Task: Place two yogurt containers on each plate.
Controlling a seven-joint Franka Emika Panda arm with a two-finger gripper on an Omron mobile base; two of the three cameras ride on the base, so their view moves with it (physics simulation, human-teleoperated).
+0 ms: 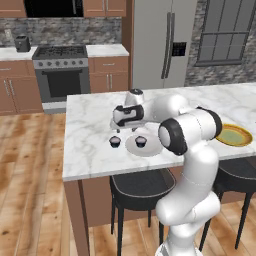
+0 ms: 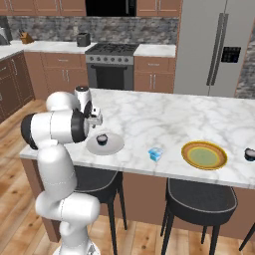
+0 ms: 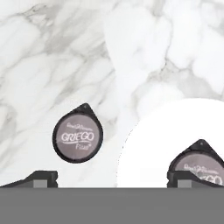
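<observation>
Island counter top (image 1: 95,145): white marble with grey veining, smooth, faint sheen. Pale grey-white round plate (image 1: 150,148): plain, smooth, matt, looks ceramic. Yellow-rimmed round plate with greenish centre (image 2: 204,155): glazed look, slightly glossy. Dark round yogurt cup beside the pale plate (image 3: 78,136): flat grey lid with black rim and printed lettering, matt, foil-like. Dark round yogurt cup on the pale plate (image 3: 199,164): same lid finish. Light blue and whitish yogurt container (image 2: 156,154): material cannot be told. Floor (image 1: 30,200): wood planks, satin. Stool seat (image 1: 140,187): dark, matt, padded look. Refrigerator (image 1: 160,42): brushed grey metal. Robot arm (image 1: 192,165): glossy white shell, dark joints.
</observation>
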